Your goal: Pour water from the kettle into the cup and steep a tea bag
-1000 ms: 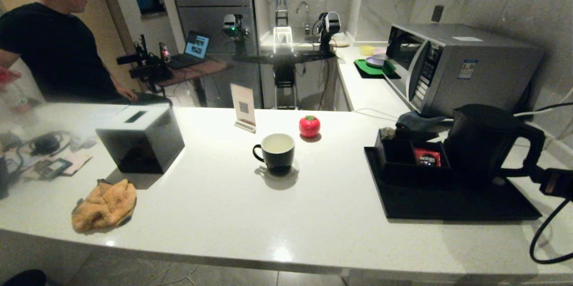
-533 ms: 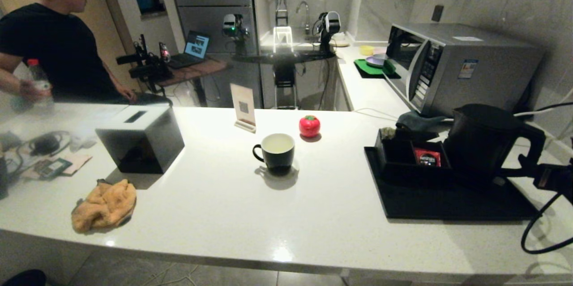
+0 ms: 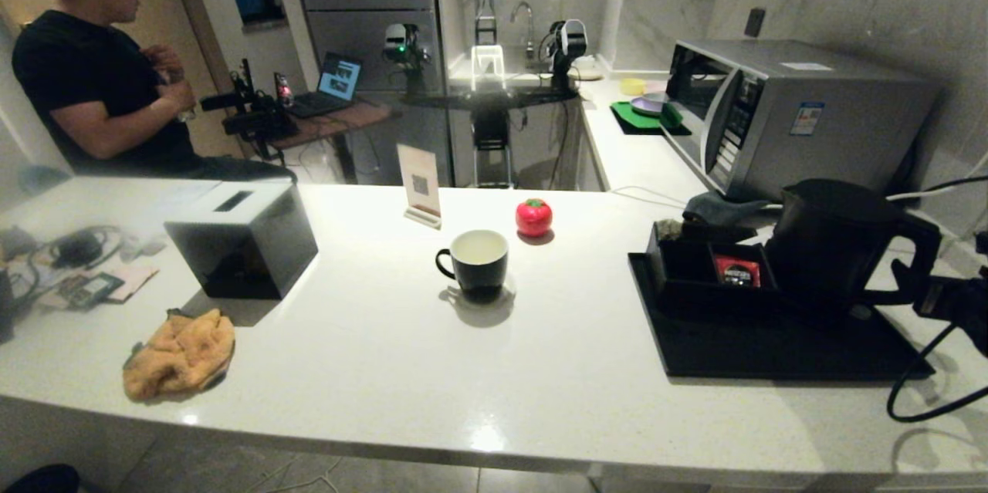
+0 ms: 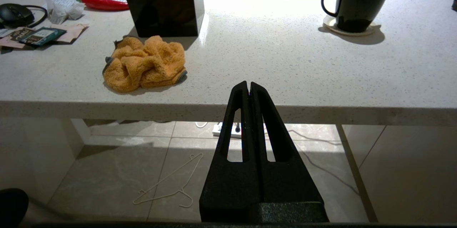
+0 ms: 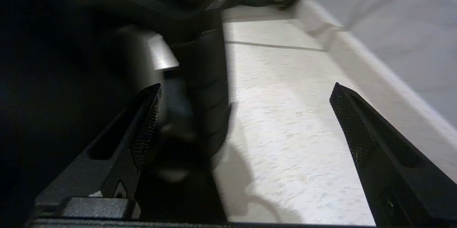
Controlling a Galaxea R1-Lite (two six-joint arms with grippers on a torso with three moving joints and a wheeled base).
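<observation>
The black kettle (image 3: 837,242) stands on a black tray (image 3: 772,350) at the right, its loop handle (image 3: 920,261) pointing right. My right gripper (image 3: 948,298) is just behind that handle and open. In the right wrist view the handle (image 5: 205,78) stands between the spread fingers of the right gripper (image 5: 246,90), close to one fingertip (image 5: 151,103). The black cup (image 3: 478,258) with a pale inside sits mid-counter; whether it holds water I cannot tell. My left gripper (image 4: 249,85) is shut and empty, low in front of the counter edge, far from the cup (image 4: 360,1).
A low black compartment box (image 3: 698,273) with a red sachet (image 3: 735,271) stands on the tray beside the kettle. Also here are a red tomato object (image 3: 533,217), a card sign (image 3: 419,184), a black box (image 3: 243,240), an orange cloth (image 3: 181,354) and a microwave (image 3: 795,115).
My right gripper has crept a little up and left, closer to the kettle handle, its cable swinging with it. The man at the back left has shifted. Kettle and cup stay put.
</observation>
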